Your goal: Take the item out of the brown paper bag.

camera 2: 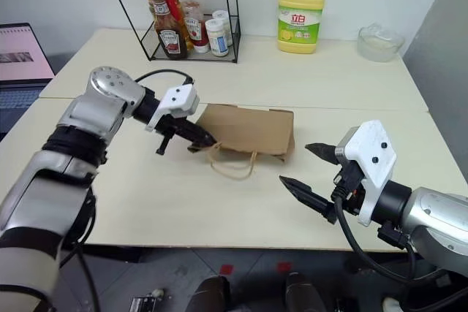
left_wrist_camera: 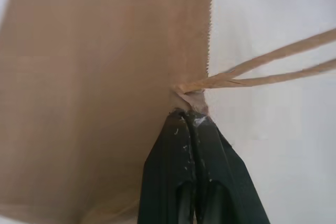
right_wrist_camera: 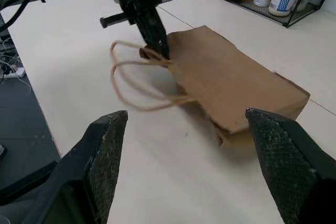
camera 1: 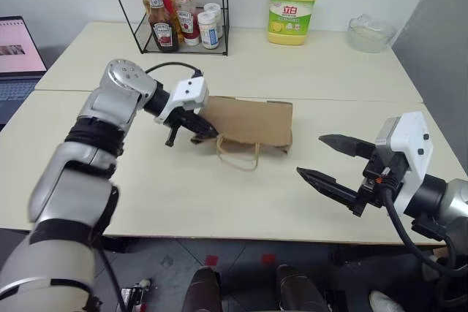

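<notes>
my left claw (camera 1: 207, 131) pinches the mouth edge of the brown paper bag (camera 1: 252, 122)

the bag is held up at its mouth over the pale table (camera 1: 241, 195), long axis running from my left claw toward my right claw (camera 1: 322, 157), which hangs past the bag's right side, fingers wide apart and empty. matte, creased kraft; thin cord handles (camera 1: 240, 157) loop out from the mouth. the item isn't visible, presumably inside the bag. my left is nearer.

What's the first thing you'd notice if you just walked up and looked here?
The brown paper bag held up at its mouth over the middle of the table, with the left claw pinched shut on its edge where the cord handles attach. The right claw hangs wide open nearby, holding nothing. At the back stands a big yellow jug.
</notes>
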Controlling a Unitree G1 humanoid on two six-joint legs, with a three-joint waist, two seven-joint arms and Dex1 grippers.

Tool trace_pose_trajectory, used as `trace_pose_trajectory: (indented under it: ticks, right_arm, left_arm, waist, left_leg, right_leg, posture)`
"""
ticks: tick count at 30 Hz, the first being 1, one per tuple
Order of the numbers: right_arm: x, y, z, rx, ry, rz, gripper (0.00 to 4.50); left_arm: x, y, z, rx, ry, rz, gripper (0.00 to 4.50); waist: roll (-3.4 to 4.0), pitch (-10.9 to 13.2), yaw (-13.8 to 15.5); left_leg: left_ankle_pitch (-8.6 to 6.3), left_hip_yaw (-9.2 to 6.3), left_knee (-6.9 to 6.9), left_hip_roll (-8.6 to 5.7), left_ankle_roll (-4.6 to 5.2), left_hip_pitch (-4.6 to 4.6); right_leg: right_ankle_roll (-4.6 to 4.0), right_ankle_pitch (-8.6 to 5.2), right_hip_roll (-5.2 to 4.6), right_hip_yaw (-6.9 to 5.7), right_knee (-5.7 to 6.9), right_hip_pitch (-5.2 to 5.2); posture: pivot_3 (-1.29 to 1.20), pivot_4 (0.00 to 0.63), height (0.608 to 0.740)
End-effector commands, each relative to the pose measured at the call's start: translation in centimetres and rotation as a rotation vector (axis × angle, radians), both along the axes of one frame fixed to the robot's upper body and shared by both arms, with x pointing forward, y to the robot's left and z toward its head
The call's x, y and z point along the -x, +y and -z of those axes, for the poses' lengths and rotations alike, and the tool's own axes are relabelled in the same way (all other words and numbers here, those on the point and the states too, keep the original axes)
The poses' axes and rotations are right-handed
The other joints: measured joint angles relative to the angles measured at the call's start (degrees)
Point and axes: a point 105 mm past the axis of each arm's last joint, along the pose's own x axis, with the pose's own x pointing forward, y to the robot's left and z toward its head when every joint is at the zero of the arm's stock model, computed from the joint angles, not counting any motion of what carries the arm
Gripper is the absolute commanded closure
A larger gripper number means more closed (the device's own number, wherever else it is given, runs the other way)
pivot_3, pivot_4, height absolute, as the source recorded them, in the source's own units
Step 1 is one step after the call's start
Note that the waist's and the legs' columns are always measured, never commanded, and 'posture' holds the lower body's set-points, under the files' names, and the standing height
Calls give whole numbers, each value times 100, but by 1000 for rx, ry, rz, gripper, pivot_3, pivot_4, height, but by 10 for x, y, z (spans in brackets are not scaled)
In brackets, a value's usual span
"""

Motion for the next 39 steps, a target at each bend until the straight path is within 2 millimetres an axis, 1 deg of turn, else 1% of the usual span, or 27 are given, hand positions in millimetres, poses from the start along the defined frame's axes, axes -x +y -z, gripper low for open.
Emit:
trace_pose_trajectory:
  ticks: [1, 3, 5, 10, 13, 14, 16, 19, 22, 29, 30, 33, 39]
  right_arm:
    - [4, 4, -4, -8, -21, -22, 724]
    - [4, 4, -3, -2, -18, -28, 724]
    - [4, 5, -2, 2, -14, -33, 724]
    - [6, 7, 4, 28, -4, -53, 724]
    - [9, 12, 10, 38, 15, -87, 724]
    - [9, 13, 11, 40, 20, -95, 724]
    - [11, 16, 15, 47, 31, -113, 724]
    - [13, 19, 20, 55, 51, -137, 724]
    - [16, 20, 24, 67, 66, -151, 724]
    - [18, 21, 29, 83, 87, -167, 724]
    - [18, 21, 30, 84, 90, -168, 724]
    - [19, 21, 31, 86, 97, -169, 724]
    - [23, 22, 36, 112, 110, -187, 724]
  left_arm:
    - [25, -10, -1, -3, 29, 104, 4470]
    - [40, -7, 7, -12, 71, 127, 4470]
    - [49, -4, 11, -20, 81, 148, 4470]
    - [44, -11, -3, 40, -41, 179, 4470]
    - [47, -21, -10, 58, -158, 281, 4470]
    - [49, -23, -10, 63, -179, 303, 4294]
    - [53, -24, -4, 41, -214, 360, 3860]
    - [56, -24, 6, 16, -284, 443, 2981]
    - [53, -17, 21, -55, -357, 513, 2084]
    - [49, -19, 42, -112, -439, 633, 2084]
    - [49, -22, 45, -102, -444, 643, 2084]
    - [49, -28, 49, -77, -455, 663, 2084]
    - [50, -31, 55, -71, -466, 687, 2084]
  waist:
    - [0, 0, -3]
    - [0, 0, -2]
    - [0, 0, 1]
    - [-1, 0, 62]
    - [-2, -1, 54]
    - [-2, -1, 54]
    - [-2, -2, 49]
    - [-2, -2, 40]
    - [-2, -2, 43]
    - [-2, -2, 45]
    - [-2, -2, 45]
    - [-2, -2, 43]
    - [-2, -2, 42]
  left_leg:
    - [0, 0, 2, 0, 0, 0]
    - [0, -2, 10, 0, 0, 0]
    - [-1, -2, 19, 0, 1, 0]
    - [-1, -6, 51, -3, 2, 0]
    - [-2, -5, 55, -4, 2, 0]
    - [-2, -5, 54, -3, 2, 0]
    - [-2, -6, 53, -2, 2, 0]
    - [-2, -5, 53, -1, 3, 1]
    - [-2, -6, 53, -1, 3, 2]
    - [-2, -5, 54, -2, 3, 1]
    - [-2, -5, 55, -2, 3, 1]
    - [-2, -5, 55, -3, 3, 1]
    - [-2, -5, 54, -2, 3, 1]
  right_leg:
    - [0, 0, 0, 0, 1, 2]
    - [0, 0, 0, -2, 2, 4]
    - [0, 0, 0, -2, 8, 5]
    - [0, -1, 2, -4, 30, 8]
    - [0, -1, 2, -2, 32, 9]
    - [0, -1, 3, -2, 32, 9]
    - [-1, -1, 4, -2, 32, 8]
    - [-1, -1, 5, 0, 33, 7]
    - [-2, -1, 6, -1, 36, 7]
    - [-2, -1, 5, 0, 37, 7]
    - [-2, -1, 5, -1, 37, 7]
    - [-2, -1, 5, -1, 37, 7]
    - [-2, -1, 6, 1, 40, 7]
  posture:
    - [0, 150, 740]
    - [0, 150, 740]
    - [0, 150, 740]
    - [0, 150, 740]
    - [0, 150, 740]
    - [0, 150, 740]
    - [0, 150, 740]
    - [0, 150, 740]
    - [0, 150, 740]
    - [0, 150, 740]
    - [0, 150, 740]
    - [0, 150, 740]
    - [0, 150, 740]
